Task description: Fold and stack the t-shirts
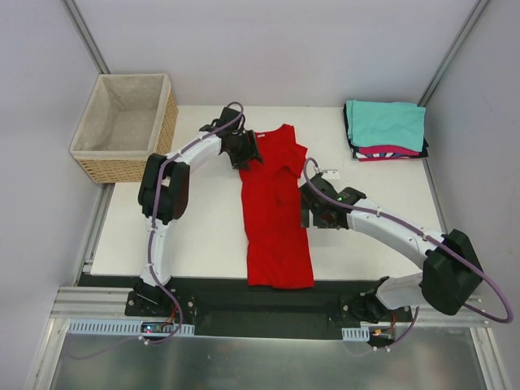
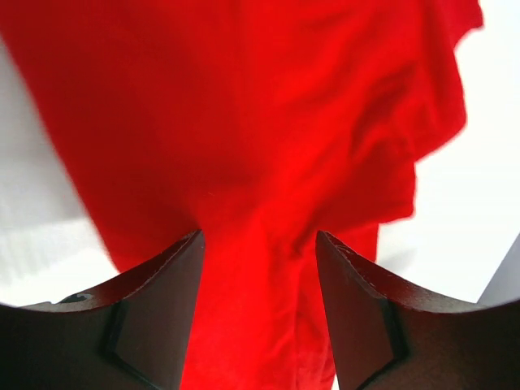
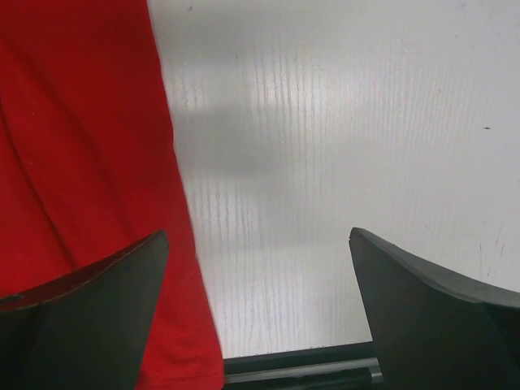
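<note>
Closest in, a flat black base plate (image 1: pixel 260 305) runs across the bottom of the top view, along the near edge of the white wood-grain table (image 1: pixel 195 236). Just beyond it lies the hem of the plain bright red cloth t-shirt (image 1: pixel 276 219). It stretches as a long narrow strip up the middle of the frame, flat on the table, with its neckline and sleeves at the upper end.

At mid-frame the right gripper (image 1: pixel 312 214) hangs at the shirt's right edge. In its wrist view its jaws are spread as wide as they go, empty. One finger is over the red cloth and the other over bare table.

Higher up, the left gripper (image 1: pixel 249 153) sits over the shirt's upper left corner, at the rumpled sleeve. Its wrist view shows the two dark fingers partly apart with red cloth filling the gap behind them, and nothing is clamped between them.

At the upper right of the frame is a stack of folded rectangles. The teal t-shirt (image 1: pixel 386 122) lies on top, the magenta-pink t-shirt (image 1: pixel 382 152) peeks out below it, and the black t-shirt (image 1: pixel 349 134) shows at the edges.

In the upper left corner stands a woven wicker basket (image 1: pixel 130 169) with a beige lining.
</note>
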### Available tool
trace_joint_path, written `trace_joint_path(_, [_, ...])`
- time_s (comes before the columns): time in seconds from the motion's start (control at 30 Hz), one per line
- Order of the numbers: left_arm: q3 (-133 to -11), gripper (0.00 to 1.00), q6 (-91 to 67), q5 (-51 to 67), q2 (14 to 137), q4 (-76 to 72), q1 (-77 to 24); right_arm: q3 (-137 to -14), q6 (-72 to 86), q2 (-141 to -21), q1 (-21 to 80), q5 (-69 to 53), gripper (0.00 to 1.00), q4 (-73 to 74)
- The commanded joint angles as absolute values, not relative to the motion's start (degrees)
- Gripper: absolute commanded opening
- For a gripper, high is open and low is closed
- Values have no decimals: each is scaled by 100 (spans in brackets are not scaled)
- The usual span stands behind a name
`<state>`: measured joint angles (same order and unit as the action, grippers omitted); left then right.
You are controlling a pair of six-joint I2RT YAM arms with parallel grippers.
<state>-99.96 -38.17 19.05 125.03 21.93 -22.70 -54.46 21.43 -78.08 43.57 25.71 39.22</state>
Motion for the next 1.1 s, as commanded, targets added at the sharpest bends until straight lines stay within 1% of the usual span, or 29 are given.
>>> trace_joint_path(0.0, [-10292, 57, -3753, 1899, 12568, 2303, -2171, -5326, 1960, -7787, 4228, 2444, 98, 3788])
trace_joint_path(0.37, [-10564, 57, -3744, 1898, 13069, 2364, -2118, -5291, 1916, -7822, 4104, 2320, 98, 3735])
trace_joint_path(0.8, [-12216, 57, -3753, 1828, 14211, 2786, -1802, -5388, 1872, -7972, 3964, 2197, 98, 3744])
trace_joint_path(1.07, [-13068, 59, -3648, 2091, 14625, 2865, -1626, -5458, 1837, -8112, 3911, 2136, 98, 3735])
